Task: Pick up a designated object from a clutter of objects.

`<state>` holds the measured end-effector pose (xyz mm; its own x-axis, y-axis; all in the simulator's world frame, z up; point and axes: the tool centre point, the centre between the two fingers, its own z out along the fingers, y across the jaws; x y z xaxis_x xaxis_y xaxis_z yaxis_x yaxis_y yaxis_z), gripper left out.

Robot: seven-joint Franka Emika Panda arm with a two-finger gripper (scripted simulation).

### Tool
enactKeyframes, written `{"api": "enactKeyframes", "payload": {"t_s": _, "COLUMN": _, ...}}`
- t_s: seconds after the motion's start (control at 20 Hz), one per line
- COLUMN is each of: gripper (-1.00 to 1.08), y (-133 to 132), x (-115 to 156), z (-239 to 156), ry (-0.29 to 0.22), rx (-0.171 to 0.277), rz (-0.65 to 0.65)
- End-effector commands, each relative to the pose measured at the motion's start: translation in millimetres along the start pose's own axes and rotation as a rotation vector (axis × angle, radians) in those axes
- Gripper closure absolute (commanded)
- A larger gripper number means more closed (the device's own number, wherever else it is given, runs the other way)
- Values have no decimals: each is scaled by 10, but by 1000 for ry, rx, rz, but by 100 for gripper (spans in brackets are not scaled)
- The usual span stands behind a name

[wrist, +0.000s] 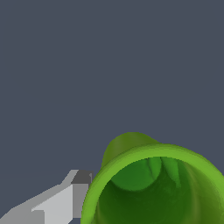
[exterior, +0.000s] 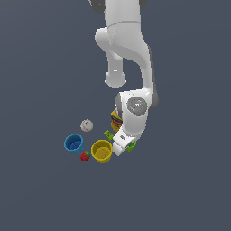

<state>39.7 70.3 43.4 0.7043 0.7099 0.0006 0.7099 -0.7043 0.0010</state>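
The small green plastic cup (wrist: 153, 183), round and slightly tapered, sits right at the gripper (exterior: 122, 148). In the exterior view only a sliver of green shows just past the hand's far side; in the wrist view its open mouth fills the near field, tight against one grey finger (wrist: 65, 201). That finger lies outside the rim, touching or nearly so. The other finger is out of sight, so I cannot tell whether the hand is clamped on the cup or only straddling it.

The arm has the wrist bent low and tilted, probably to reach the cup from the side away from the rest of the clutter.

The cup's long axis runs roughly toward the wrist camera, mouth facing it and narrower base away.

The larger yellow plastic cup (exterior: 101, 151) stands just beside the hand, the tiny green block (exterior: 108, 134) near it, and the blue cup (exterior: 73, 143), red strawberry (exterior: 85, 156) and white ball (exterior: 86, 125) farther off.
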Motion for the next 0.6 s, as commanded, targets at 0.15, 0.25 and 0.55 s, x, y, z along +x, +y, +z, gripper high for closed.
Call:
{"api": "enactKeyframes", "payload": {"t_s": 0.15, "gripper": 108, "y": -1, "x": 1, "z": 0, "ry": 0, "rx": 0, "rz": 0}}
{"api": "enactKeyframes", "payload": {"t_s": 0.25, "gripper": 108, "y": -1, "x": -3, "z": -8, "ry": 0, "rx": 0, "rz": 0}}
{"api": "enactKeyframes", "payload": {"t_s": 0.55, "gripper": 108, "y": -3, "x": -62, "z": -136, "ry": 0, "rx": 0, "rz": 0}}
